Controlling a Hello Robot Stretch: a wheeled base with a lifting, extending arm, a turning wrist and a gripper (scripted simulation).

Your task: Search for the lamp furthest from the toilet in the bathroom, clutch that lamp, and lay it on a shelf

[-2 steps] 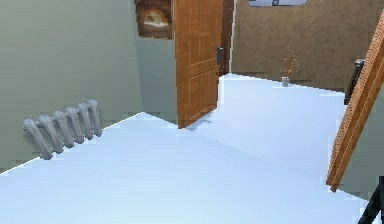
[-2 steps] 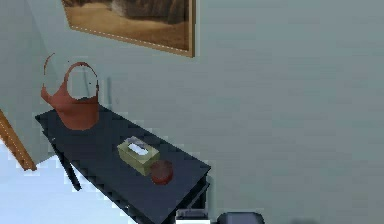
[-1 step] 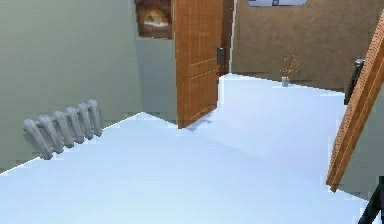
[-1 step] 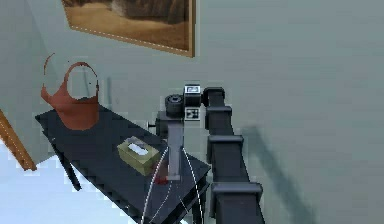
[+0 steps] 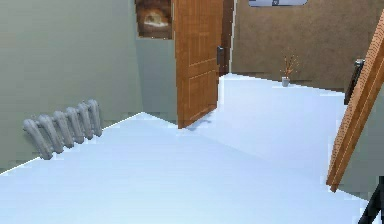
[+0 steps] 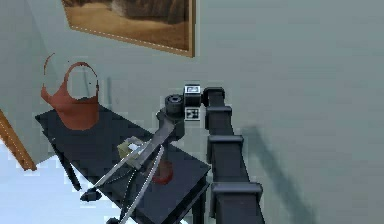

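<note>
My gripper (image 6: 108, 203) reaches down and left from the arm's (image 6: 230, 165) far end, across a dark side table (image 6: 95, 140) against the wall. Its thin fingers (image 6: 120, 172) run past the table's front edge. A small red thing (image 6: 163, 173) and a small pale boxy thing (image 6: 130, 150) lie on the tabletop close by the fingers, so I cannot tell whether the gripper holds anything. At the table's left end stands a red-brown rounded thing with a looped top (image 6: 72, 98).
A framed picture (image 6: 130, 20) hangs above the table. In the forward view a grey radiator (image 5: 65, 128) lines the left wall. An open wooden door (image 5: 197, 60) leads to a further room holding a small vase of twigs (image 5: 288, 72). Another wooden door (image 5: 360, 100) stands at the right.
</note>
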